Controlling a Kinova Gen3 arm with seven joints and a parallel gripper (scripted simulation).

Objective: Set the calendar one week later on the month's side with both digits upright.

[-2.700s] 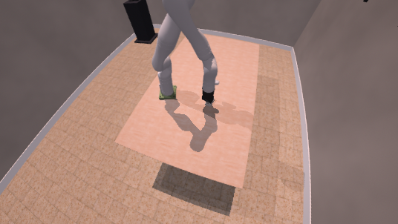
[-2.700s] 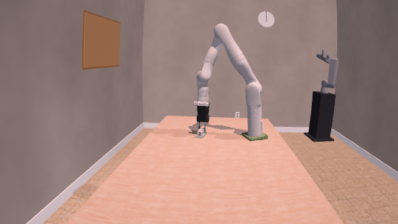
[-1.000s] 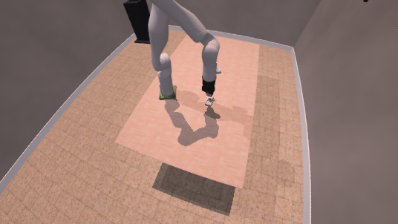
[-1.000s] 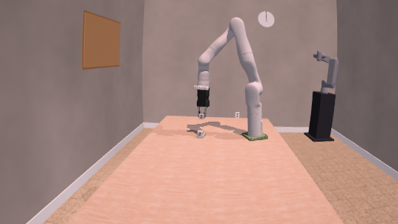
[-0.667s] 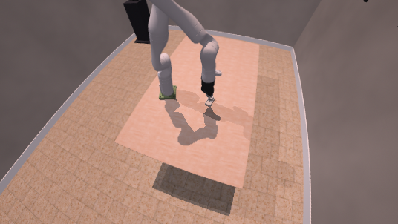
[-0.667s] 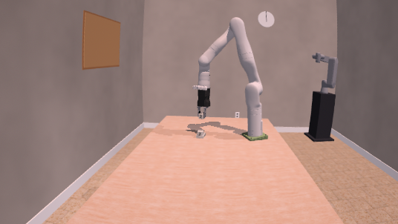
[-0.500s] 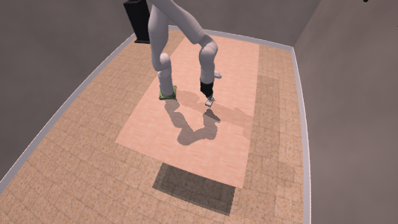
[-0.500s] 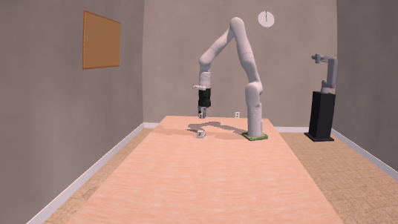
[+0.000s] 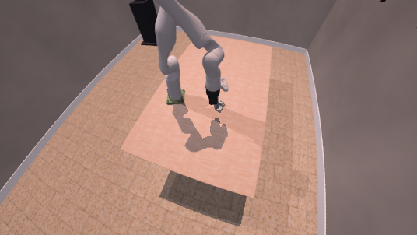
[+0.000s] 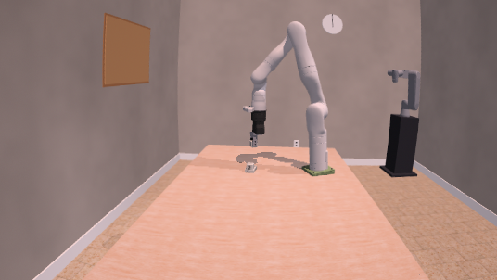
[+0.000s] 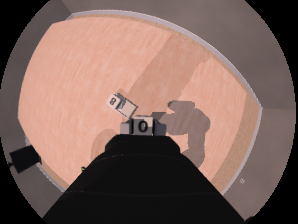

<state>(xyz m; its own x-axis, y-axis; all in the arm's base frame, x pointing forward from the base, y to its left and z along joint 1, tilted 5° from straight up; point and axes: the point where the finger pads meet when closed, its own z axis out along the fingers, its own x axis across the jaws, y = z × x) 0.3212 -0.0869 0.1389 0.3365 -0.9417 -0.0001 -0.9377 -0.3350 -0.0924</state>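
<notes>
My gripper [image 10: 253, 139] hangs well above the table and is shut on a white date cube [image 11: 141, 125]. In the wrist view the cube's face toward the camera shows a digit that looks like 0. The small white tray [image 10: 250, 171] lies flat on the table below the gripper. It also shows in the wrist view [image 11: 121, 103], a little left of the held cube, with another cube in it whose digit is 8. From the top view the held cube [image 9: 219, 106] is a small white spot under the wrist. The month's name cannot be read.
The arm's base stands on a green plate [image 10: 318, 171] right of the tray. A black pedestal with a second arm [image 10: 400, 144] stands on the floor at the far right. The table's far edge is well behind the tray.
</notes>
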